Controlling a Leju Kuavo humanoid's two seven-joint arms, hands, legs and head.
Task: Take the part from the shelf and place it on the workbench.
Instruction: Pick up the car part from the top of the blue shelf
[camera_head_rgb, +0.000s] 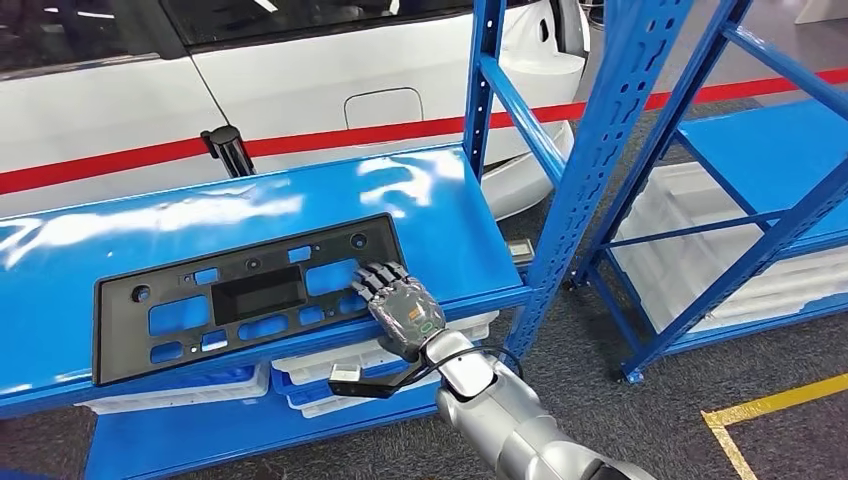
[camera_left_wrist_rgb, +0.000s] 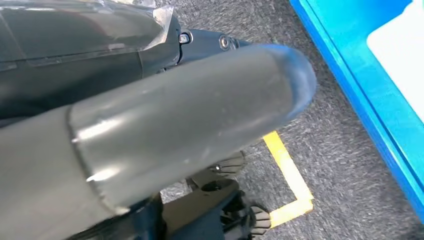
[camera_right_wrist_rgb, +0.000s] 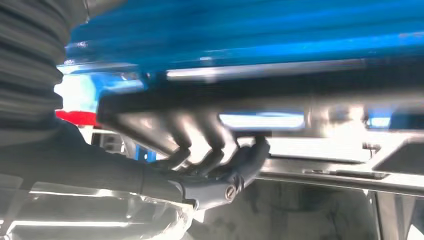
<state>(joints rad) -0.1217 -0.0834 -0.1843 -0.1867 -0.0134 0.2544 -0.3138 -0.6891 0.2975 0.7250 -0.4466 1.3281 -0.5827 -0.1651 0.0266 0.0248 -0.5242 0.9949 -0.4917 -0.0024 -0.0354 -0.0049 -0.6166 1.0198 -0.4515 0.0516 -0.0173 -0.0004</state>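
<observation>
Where the head view looks down on the glossy blue shelf (camera_head_rgb: 420, 195), we see the part (camera_head_rgb: 245, 295) lying flat on it: a long, thin panel of matte black plastic, roughly rectangular, pierced with rectangular cutouts and small round holes through which the blue shows, with a shallow recessed tray at its middle. The shelf top is smooth and throws back bright glare; its uprights are blue perforated steel. Below it sit white and blue plastic bins (camera_head_rgb: 330, 375). Behind stands a white car (camera_head_rgb: 300, 80) beyond a red barrier belt, and the floor is grey carpet (camera_head_rgb: 640, 420) marked with yellow tape.

We find the right hand (camera_head_rgb: 398, 305), silver-backed with dark fingers, at the part's right end near the shelf's front edge, palm down, its fingers curled over the panel's edge. In the right wrist view the dark fingers (camera_right_wrist_rgb: 215, 160) curl against the panel's edge; we cannot tell whether they truly grip it.

The left hand (camera_left_wrist_rgb: 150, 135) appears as a smooth grey thumb over carpet; we cannot tell its state.
</observation>
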